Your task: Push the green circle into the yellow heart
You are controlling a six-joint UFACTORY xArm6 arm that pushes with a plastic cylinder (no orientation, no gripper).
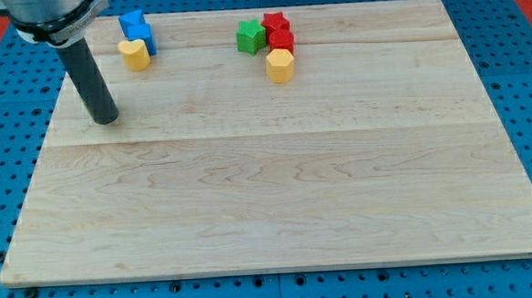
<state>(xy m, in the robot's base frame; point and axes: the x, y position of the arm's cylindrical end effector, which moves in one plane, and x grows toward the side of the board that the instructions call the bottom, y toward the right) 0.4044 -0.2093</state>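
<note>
Nearest the camera: bare wooden board [278,212], pale planks, smooth, light grain, sitting on a blue perforated base [527,80]. All blocks are along the far edge.

My tip [106,119] rests on the board near the far-left corner, on the view's bottom-left side of the yellow heart [134,55], near it but not touching. It's a plain dark rod with no jaws, so there's nothing to open or close; it holds nothing.

Blue blocks [137,30], shape unclear, touch the heart on its far side.

Green block [250,37] sits mid far edge, well apart from the heart; looks more cube or star than circle from here, can't confirm. It's touching the red star [276,22], with another red block [281,40] and a yellow hexagon-ish block [281,65] stacked toward the near side.

Judgement: small, rigid, light, probably painted wood; slides easily, may spin if hit off-centre. Contact its right face, which the reds crowd, and push centred toward the left edge.
</note>
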